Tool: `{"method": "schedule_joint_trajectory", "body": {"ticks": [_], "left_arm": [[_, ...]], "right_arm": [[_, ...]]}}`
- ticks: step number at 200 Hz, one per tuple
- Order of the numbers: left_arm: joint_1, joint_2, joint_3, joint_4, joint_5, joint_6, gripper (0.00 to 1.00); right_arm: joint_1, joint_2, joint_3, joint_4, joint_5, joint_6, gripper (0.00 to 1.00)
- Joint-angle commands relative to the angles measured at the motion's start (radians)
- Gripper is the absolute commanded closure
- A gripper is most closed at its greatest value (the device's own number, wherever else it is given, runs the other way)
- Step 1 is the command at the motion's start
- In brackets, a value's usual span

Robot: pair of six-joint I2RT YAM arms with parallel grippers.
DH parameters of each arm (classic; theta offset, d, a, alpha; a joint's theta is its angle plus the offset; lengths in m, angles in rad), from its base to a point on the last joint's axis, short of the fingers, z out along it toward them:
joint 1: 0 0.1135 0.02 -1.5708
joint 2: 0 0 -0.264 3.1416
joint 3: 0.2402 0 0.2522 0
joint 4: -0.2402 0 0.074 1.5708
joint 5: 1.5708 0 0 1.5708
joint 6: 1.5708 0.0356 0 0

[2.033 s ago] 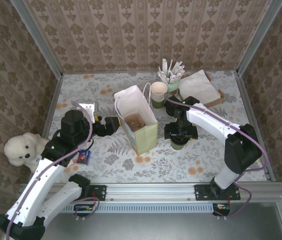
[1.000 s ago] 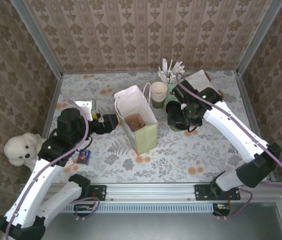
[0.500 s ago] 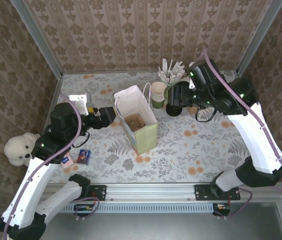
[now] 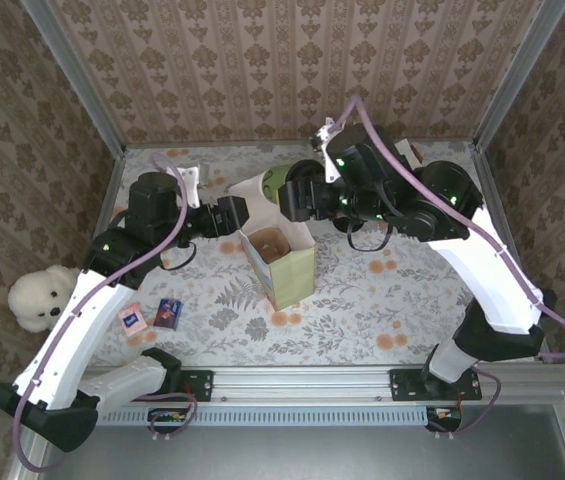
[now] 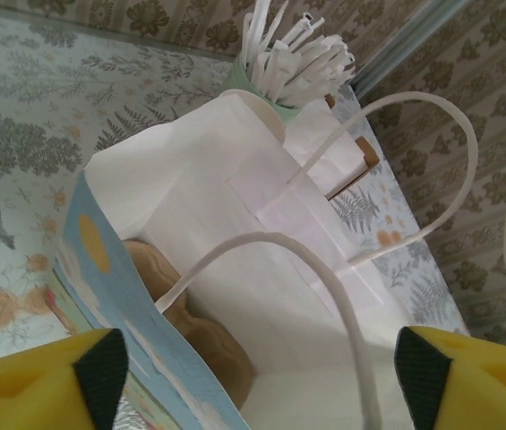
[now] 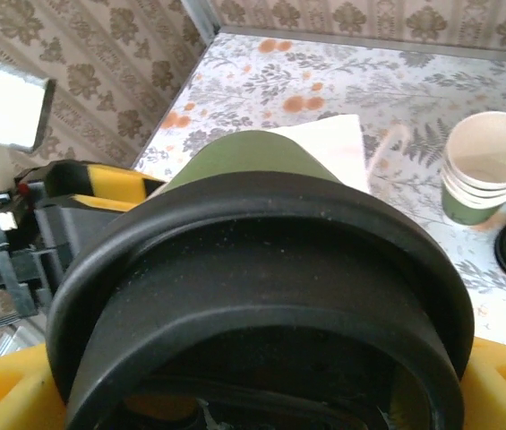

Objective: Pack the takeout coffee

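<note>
The paper bag point(image 5: 201, 184) hides most of the carrier tray point(image 5: 206, 348); the black-lidded cup point(image 6: 261, 269) is cut off below.

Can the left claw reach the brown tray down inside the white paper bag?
Probably yes. The left claw sits open at the mouth of the white paper bag, and the brown moulded-pulp tray lies uncovered at the bottom. Only a thin white handle loop crosses the opening.

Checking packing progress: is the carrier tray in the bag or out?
In: the carrier tray lies low inside the open bag.

A white plush bear point(image 4: 37, 298) sits left of two small packets point(image 4: 169, 312).
</note>
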Motion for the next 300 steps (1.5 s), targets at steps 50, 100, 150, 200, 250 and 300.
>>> {"method": "schedule_joint_trajectory", "body": {"ticks": [50, 100, 150, 200, 250, 300], "left_arm": [[-0.029, -0.002, 0.032, -0.048, -0.049, -0.002, 0.61], [-0.049, 0.015, 0.025, -0.051, -0.057, -0.007, 0.77], [-0.079, 0.018, 0.024, -0.052, -0.075, -0.007, 0.92], [-0.08, 0.019, 0.015, -0.052, -0.099, -0.006, 1.0], [-0.082, -0.006, -0.011, -0.047, -0.097, 0.007, 1.0], [-0.081, -0.038, -0.055, 0.01, -0.04, 0.013, 1.0]], "right_arm": [[0.041, 0.221, 0.279, -0.321, 0.109, 0.137, 0.38], [0.033, 0.263, 0.304, -0.421, 0.019, 0.189, 0.38], [0.035, 0.294, 0.304, -0.448, -0.014, 0.232, 0.36], [0.045, 0.361, 0.3, -0.412, -0.038, 0.235, 0.35], [0.045, 0.421, 0.281, -0.431, -0.049, 0.23, 0.32], [0.036, 0.428, 0.224, -0.368, -0.069, 0.225, 0.32]]}}
